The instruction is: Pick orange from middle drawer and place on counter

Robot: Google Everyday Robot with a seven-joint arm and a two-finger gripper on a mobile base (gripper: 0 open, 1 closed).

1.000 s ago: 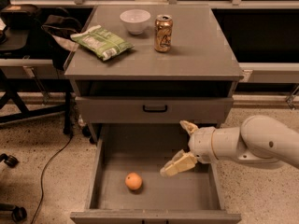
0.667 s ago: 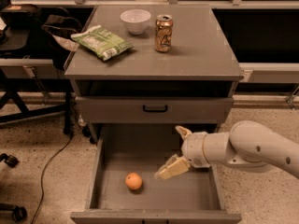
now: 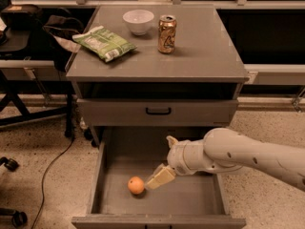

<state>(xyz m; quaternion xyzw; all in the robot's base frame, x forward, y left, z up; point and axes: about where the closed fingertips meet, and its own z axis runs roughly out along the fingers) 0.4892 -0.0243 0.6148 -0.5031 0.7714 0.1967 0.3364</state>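
Note:
The orange lies on the grey floor of the open middle drawer, at its front left. My gripper reaches in from the right on a white arm and hangs over the drawer, just right of the orange. Its fingers are spread apart: one fingertip is close beside the orange, the other points toward the drawer's back. It holds nothing. The counter is the grey cabinet top above.
On the counter stand a white bowl, a gold can and a green snack bag. A shut drawer front with a black handle is above the open drawer. A chair base and a cable are on the floor at left.
My gripper has moved left and down inside the drawer, closer to the orange. The orange has not moved.

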